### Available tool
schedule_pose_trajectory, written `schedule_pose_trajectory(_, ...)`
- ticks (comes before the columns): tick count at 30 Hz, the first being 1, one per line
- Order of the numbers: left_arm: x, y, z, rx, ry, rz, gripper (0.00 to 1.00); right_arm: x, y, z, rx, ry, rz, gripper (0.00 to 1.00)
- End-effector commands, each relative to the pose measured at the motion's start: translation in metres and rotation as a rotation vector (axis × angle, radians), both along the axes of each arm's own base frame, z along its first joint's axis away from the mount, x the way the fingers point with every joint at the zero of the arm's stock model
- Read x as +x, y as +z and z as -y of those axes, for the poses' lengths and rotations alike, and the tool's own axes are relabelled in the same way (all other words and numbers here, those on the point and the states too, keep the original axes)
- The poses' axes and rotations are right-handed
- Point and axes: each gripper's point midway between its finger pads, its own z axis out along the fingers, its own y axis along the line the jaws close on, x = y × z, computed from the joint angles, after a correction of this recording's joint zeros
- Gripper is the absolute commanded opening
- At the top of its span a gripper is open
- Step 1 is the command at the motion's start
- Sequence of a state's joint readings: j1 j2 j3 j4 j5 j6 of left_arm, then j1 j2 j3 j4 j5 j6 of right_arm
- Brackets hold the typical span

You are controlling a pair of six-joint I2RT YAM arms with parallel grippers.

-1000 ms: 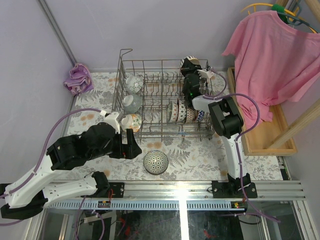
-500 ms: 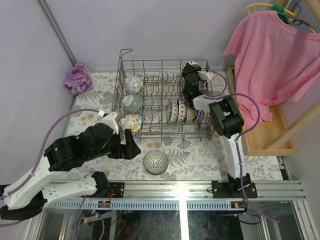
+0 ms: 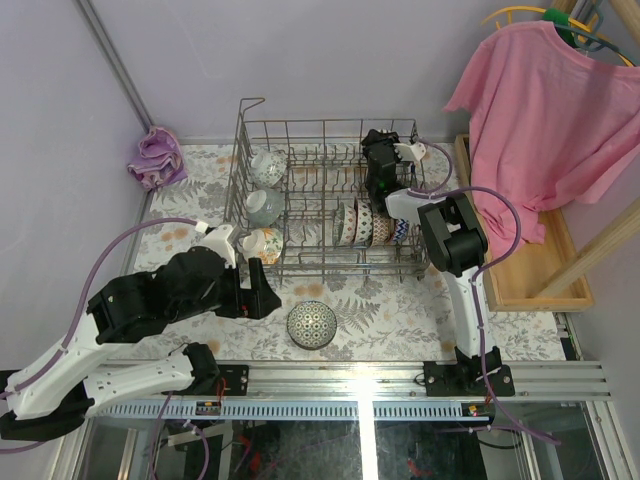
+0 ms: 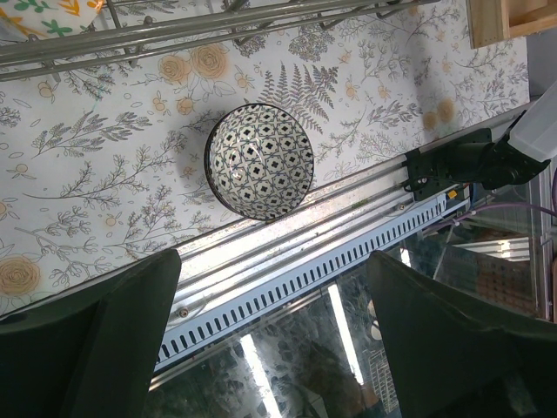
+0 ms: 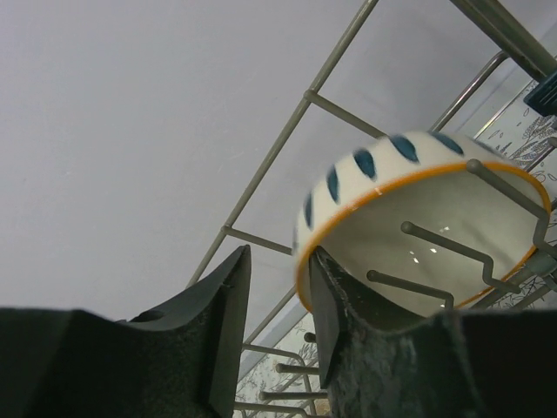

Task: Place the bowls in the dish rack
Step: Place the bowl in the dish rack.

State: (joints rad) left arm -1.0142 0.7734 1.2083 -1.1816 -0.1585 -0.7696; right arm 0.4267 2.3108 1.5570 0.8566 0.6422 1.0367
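Observation:
A black-and-white patterned bowl (image 3: 312, 324) (image 4: 261, 160) lies upside down on the floral mat near the front. My left gripper (image 3: 262, 295) (image 4: 274, 261) hovers just left of it, open and empty. The grey wire dish rack (image 3: 243, 160) holds three bowls (image 3: 264, 207) down its left side and a row of upright bowls (image 3: 365, 224) at the right. My right gripper (image 3: 378, 150) (image 5: 278, 261) is at the rack's back right corner. Its jaws stand open around the orange rim of a white bowl with blue drops (image 5: 383, 174) (image 3: 412, 152), which rests on the tines; one finger touches the rim, the other is apart.
A purple cloth (image 3: 155, 155) lies at the back left beside the rack. A pink shirt (image 3: 545, 110) hangs at the right above a wooden tray (image 3: 530, 270). A metal rail (image 3: 350, 385) runs along the table's front edge.
My right gripper's jaws have opened off the blue-drop bowl's rim, leaving it on the tines, and the gripper has shifted slightly nearer. The left arm has barely moved.

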Motion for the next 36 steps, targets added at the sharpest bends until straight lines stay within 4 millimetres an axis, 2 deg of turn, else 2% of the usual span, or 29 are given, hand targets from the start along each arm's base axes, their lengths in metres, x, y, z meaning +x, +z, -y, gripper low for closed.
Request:
schedule_pose_trajectory(1, 0.002, 0.006, -0.001, -0.014, 0.014, 0.013, 0.87, -0.006, 0.040, -0.030, 0.059, 0.078, 0.071, 0.41)
schedule_pose_trajectory(8, 0.003, 0.011, -0.003, -0.012, 0.022, 0.019, 0.87, -0.017, 0.070, -0.024, 0.067, 0.075, 0.117, 0.42)
schedule_pose_trajectory(17, 0.004, 0.019, -0.006, -0.008, 0.032, 0.032, 0.87, -0.040, 0.129, -0.005, 0.078, 0.072, 0.208, 0.46)
schedule_pose_trajectory(21, 0.005, 0.021, -0.007, -0.002, 0.039, 0.034, 0.88, -0.051, 0.151, 0.007, 0.093, 0.076, 0.241, 0.52)
schedule_pose_trajectory(26, 0.008, 0.026, -0.008, 0.008, 0.051, 0.044, 0.89, -0.069, 0.176, 0.014, 0.107, 0.143, 0.253, 0.64)
schedule_pose_trajectory(28, 0.010, 0.029, -0.010, 0.015, 0.057, 0.053, 0.90, -0.084, 0.185, 0.013, 0.105, 0.196, 0.247, 0.66)
schedule_pose_trajectory(30, 0.012, 0.034, -0.012, 0.020, 0.065, 0.065, 0.92, -0.099, 0.184, 0.014, 0.093, 0.251, 0.205, 0.70)
schedule_pose_trajectory(31, 0.013, 0.037, -0.013, 0.020, 0.071, 0.071, 0.95, -0.107, 0.194, 0.015, 0.088, 0.281, 0.208, 0.71)
schedule_pose_trajectory(32, 0.014, 0.040, -0.013, 0.020, 0.075, 0.076, 0.97, -0.115, 0.190, 0.014, 0.075, 0.319, 0.164, 0.75)
schedule_pose_trajectory(33, 0.015, 0.043, -0.014, 0.021, 0.079, 0.082, 0.99, -0.125, 0.197, 0.015, 0.066, 0.359, 0.147, 0.79)
schedule_pose_trajectory(35, 0.017, 0.047, -0.015, 0.028, 0.088, 0.092, 1.00, -0.143, 0.198, 0.015, 0.045, 0.441, 0.084, 0.86)
schedule_pose_trajectory(36, 0.018, 0.049, -0.016, 0.028, 0.090, 0.098, 1.00, -0.154, 0.200, 0.014, 0.023, 0.486, 0.067, 0.92)
